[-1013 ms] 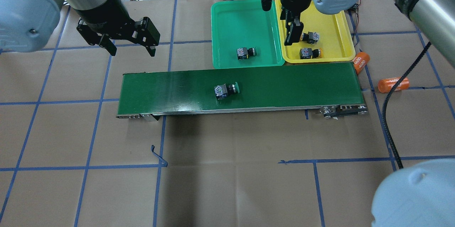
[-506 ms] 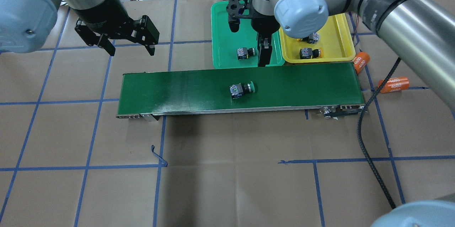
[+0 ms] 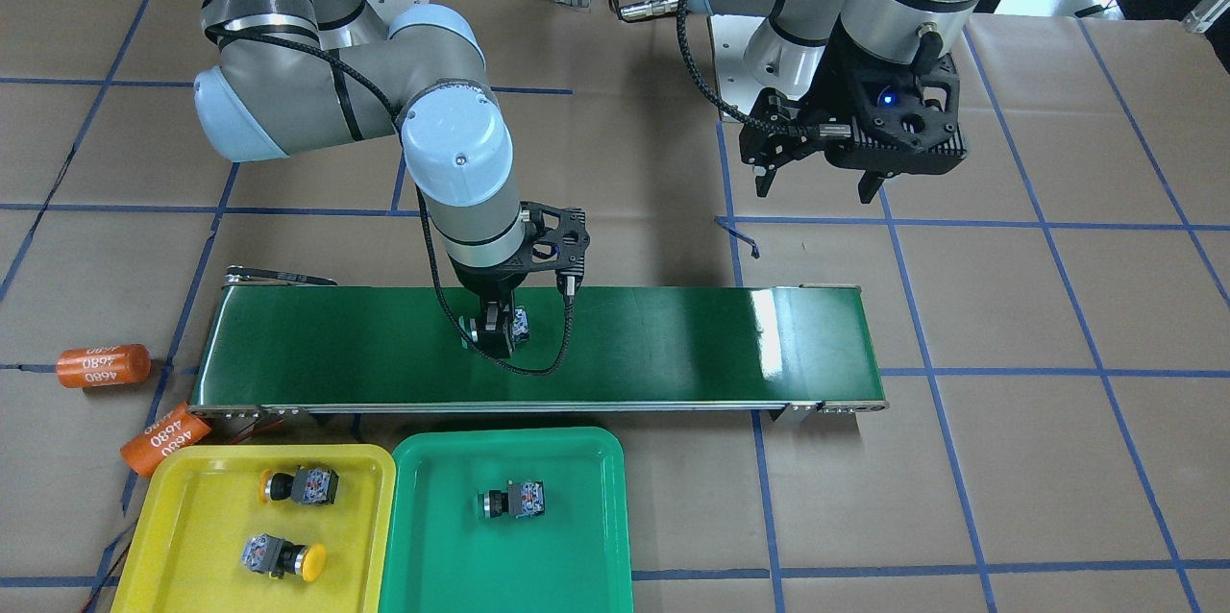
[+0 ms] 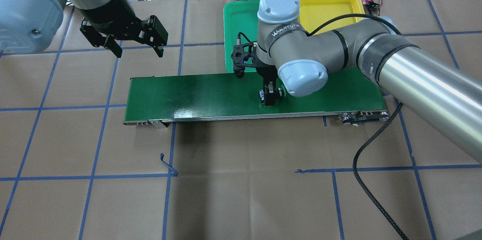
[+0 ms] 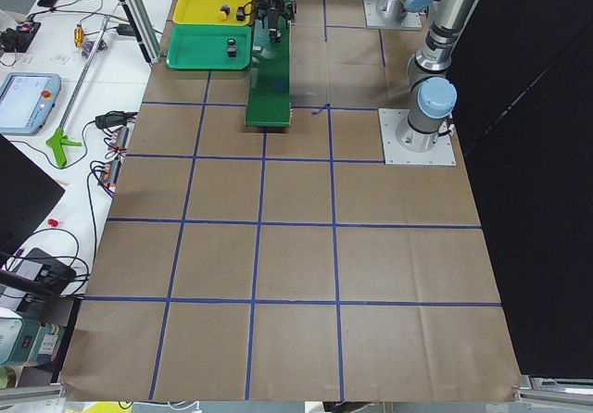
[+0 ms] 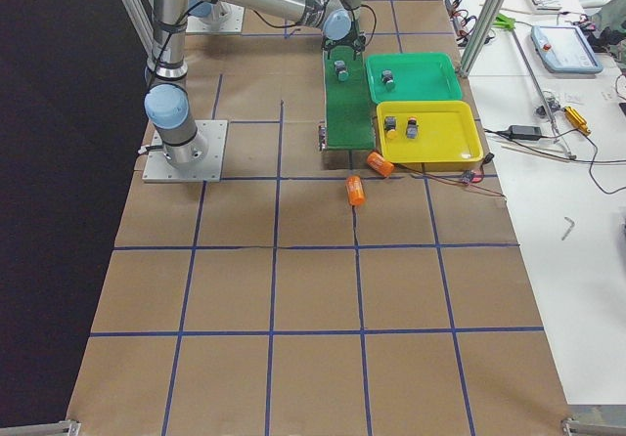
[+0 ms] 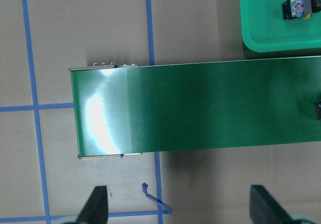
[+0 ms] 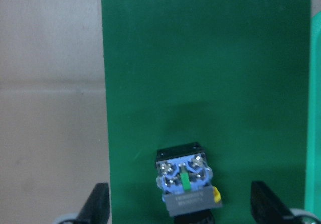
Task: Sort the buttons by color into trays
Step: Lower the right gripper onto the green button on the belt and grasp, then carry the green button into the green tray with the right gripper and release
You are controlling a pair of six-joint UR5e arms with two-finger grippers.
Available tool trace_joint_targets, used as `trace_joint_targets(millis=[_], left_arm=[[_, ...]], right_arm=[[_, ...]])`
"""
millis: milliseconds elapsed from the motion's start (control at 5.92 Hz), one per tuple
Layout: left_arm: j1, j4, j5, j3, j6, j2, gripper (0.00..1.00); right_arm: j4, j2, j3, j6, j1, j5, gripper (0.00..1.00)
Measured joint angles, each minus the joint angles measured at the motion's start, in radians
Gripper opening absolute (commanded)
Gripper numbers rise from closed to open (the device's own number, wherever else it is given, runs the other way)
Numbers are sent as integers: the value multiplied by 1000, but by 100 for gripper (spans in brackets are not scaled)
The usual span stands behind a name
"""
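A green button (image 4: 279, 90) lies on its side on the conveyor belt (image 4: 188, 93). My right gripper (image 4: 269, 99) is low over it and open. In the right wrist view the button's body (image 8: 184, 184) lies between the two spread fingers (image 8: 99, 206), which stand apart from it. A second green button (image 3: 514, 501) lies in the green tray (image 3: 601, 469). Two yellow buttons (image 3: 300, 486) (image 3: 283, 555) lie in the yellow tray (image 3: 183, 498). My left gripper (image 4: 140, 52) is open and empty, above the table behind the belt's left end.
Two orange "4680" cylinders (image 3: 103, 365) (image 3: 163, 440) lie on the table off the belt's end, near the yellow tray. The right arm's black cable (image 4: 376, 195) hangs over the table's front right. Both trays sit side by side just beyond the belt.
My right gripper moved from over the yellow tray, across the green tray, down onto the belt over the green button. The button travelled to the right along the belt. The left arm stayed.
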Motion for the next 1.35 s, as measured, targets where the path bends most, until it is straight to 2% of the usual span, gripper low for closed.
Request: trace_joint_targets(millis=[169, 338, 506, 675, 844, 1350], left_arm=[[5, 6, -1, 2, 0, 1, 99], [6, 4, -1, 3, 2, 9, 99], [6, -20, -4, 3, 2, 20, 99], [7, -52, -5, 3, 2, 31, 99], [9, -62, -4, 4, 2, 34, 99], [10, -66, -4, 7, -6, 29, 99]], right_arm=[[-60, -9, 61, -69, -29, -1, 100], [-87, -13, 93, -134, -68, -2, 73], [-98, -18, 111, -177, -103, -5, 40], [-102, -24, 118, -192, -123, -12, 18], [-102, -29, 119, -196, -143, -19, 13], [-99, -83, 94, -264, -239, -34, 14]])
